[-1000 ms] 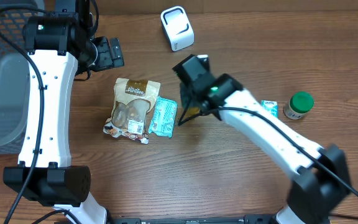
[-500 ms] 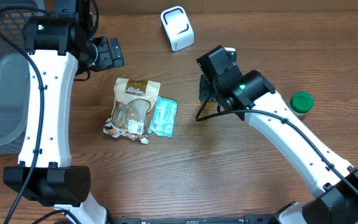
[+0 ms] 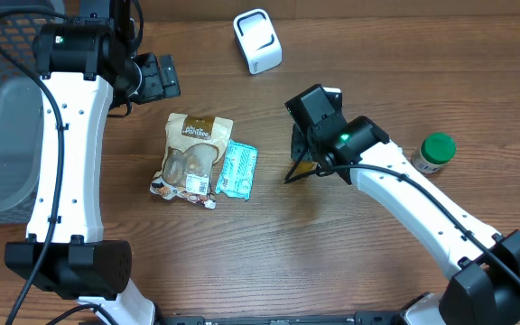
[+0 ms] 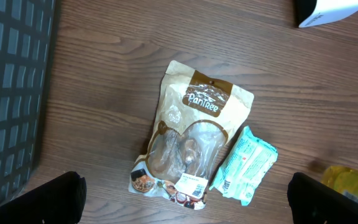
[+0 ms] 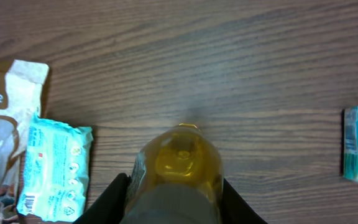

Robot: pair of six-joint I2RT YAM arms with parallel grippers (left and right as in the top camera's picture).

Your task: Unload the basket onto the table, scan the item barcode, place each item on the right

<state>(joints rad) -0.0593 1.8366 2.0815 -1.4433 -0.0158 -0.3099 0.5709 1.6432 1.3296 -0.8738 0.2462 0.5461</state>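
Scanner behind snack pouch — wipes pack beside.

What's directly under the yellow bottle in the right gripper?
Only wood table shows under the yellow bottle; the teal packet lies beside, clear of it. Wood directly behind the bottle is hidden.

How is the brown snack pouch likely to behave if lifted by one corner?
The brown pouch looks like thin film with a clear window, so it would probably sag rather than stay stiff. Loose pieces visible inside may slide to the low end. Lying flat, it seems unlikely to roll.
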